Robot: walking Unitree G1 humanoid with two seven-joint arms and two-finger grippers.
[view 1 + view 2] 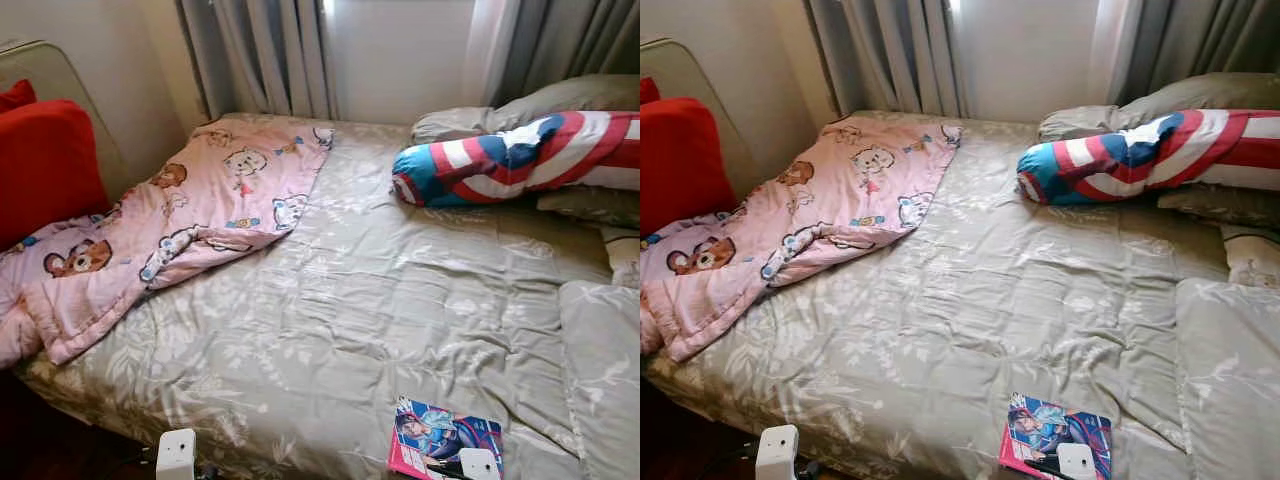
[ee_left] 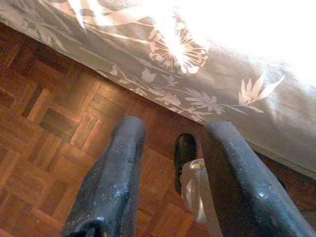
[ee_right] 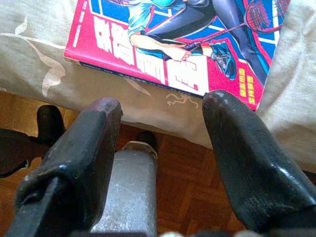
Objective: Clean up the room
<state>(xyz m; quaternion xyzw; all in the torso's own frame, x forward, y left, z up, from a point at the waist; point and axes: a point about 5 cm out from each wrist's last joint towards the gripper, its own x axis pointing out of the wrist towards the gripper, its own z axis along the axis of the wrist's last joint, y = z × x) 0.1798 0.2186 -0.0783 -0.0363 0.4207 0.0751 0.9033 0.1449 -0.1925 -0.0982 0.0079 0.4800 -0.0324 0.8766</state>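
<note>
Comic book (image 3: 182,44) at bed (image 1: 330,300) edge before wide-open right gripper (image 3: 163,106); left gripper (image 2: 170,131) parted over floor (image 2: 44,123).

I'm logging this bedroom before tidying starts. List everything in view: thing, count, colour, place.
bed cover: one, grey-green floral, spread over the bed.
blanket: one, pink with cartoon bears, crumpled on the bed's left side.
cushion: one, red, far left by the wall.
bolster: one, red, white and blue striped, at the right.
pillows: grey, behind and under the bolster.
book: one, pink and blue cover, at the near edge.
curtains: grey, behind the bed.
floor: brown parquet.
left hand: open, over the floor.
right hand: open, just short of the book.
</note>
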